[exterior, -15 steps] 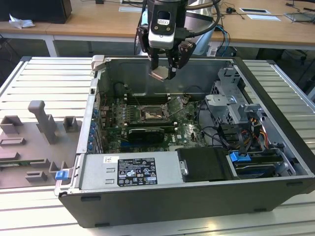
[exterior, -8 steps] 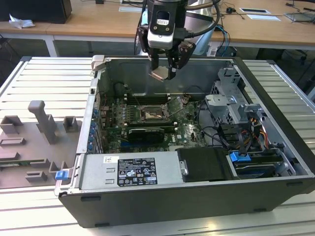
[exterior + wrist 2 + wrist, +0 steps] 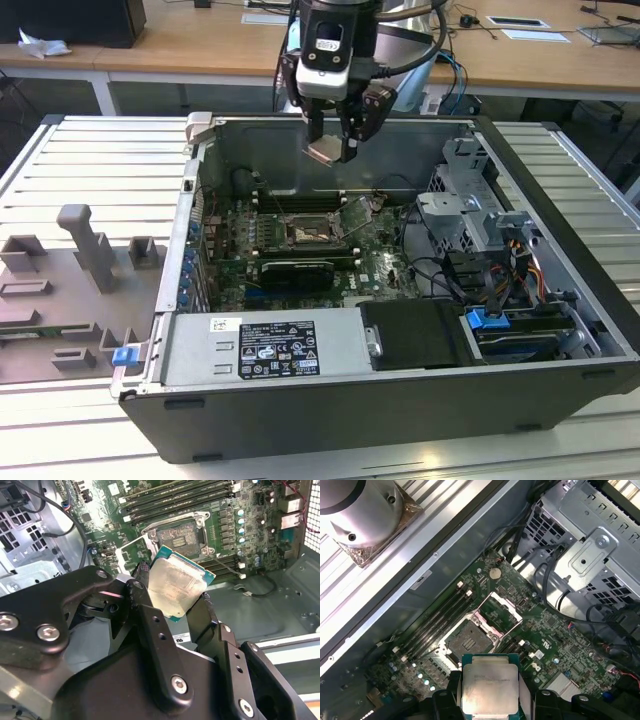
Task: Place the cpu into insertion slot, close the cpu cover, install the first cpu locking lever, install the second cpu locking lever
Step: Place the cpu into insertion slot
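- One cpu (image 3: 177, 587), pale face toward the camera in both wrist views, sits clamped by opposite edges between the two fingers of my claw (image 3: 332, 146).
- I see it held in the air above the open computer case (image 3: 330, 420), touching nothing below.
- The insertion slot (image 3: 467, 640) lies beneath on the green board, its dark centre uncovered.
- The cpu cover (image 3: 498, 611) stands swung up, just beside the slot.
- Long black memory slots (image 3: 437, 619) run alongside the socket.
- The case rests on a slatted metal desk (image 3: 60, 160), with a grey fixture (image 3: 95, 250) on the exterior view's left.
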{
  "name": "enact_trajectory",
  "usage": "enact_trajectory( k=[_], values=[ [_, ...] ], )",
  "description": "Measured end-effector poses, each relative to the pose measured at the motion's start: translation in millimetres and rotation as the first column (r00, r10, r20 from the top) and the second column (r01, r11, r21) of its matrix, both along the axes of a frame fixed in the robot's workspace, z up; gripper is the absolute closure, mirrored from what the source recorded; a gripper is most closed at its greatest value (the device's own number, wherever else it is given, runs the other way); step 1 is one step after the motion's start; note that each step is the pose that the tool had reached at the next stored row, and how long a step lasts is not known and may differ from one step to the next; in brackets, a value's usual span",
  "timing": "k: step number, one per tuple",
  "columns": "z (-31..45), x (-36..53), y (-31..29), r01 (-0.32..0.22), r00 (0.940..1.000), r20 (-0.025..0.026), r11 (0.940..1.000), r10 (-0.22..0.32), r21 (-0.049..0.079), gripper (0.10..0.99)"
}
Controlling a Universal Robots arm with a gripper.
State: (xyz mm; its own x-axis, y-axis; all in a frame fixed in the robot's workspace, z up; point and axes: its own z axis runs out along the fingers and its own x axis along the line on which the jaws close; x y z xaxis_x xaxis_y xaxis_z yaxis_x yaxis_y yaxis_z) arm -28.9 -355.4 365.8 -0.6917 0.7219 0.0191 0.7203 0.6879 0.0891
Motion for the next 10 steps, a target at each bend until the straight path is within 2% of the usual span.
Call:
enact_trajectory(
  k=[10],
  values=[
    [-0.5,0.0,0.0,0.050,0.9987,0.0000,0.9987,-0.050,0.000,0.545]
  ],
)
